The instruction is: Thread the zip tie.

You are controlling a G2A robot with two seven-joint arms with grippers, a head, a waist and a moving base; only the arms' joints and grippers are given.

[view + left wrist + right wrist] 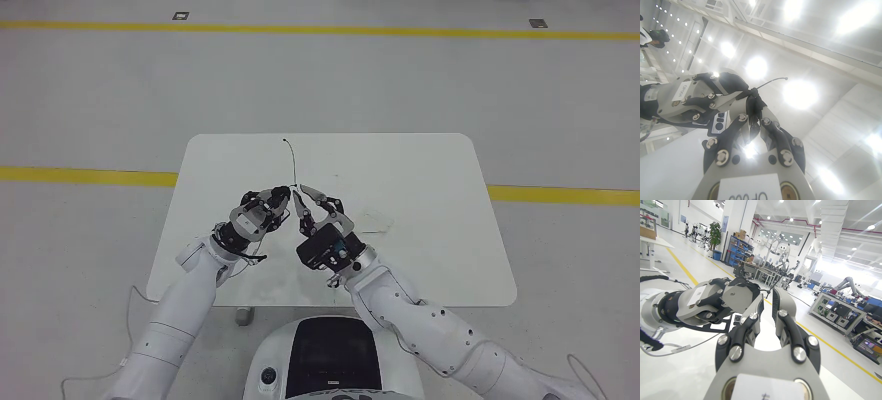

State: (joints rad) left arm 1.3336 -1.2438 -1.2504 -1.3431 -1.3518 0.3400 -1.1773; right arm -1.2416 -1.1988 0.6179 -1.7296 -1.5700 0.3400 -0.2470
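With the left pincer (754, 93) clamped on the zip tie (770, 81) at mid-frame above the counter (420, 180) and the right pincer (768, 294) narrowly parted beside it, hold steady and feed it straight, no twisting.

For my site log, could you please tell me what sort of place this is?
Probably a robotics lab or factory hall: yellow floor lines, other robot arms behind, and shelving with blue bins.

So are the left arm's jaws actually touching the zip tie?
Touching. In the left wrist view the left gripper has its jaws shut on the zip tie, whose tail pokes out beyond them.
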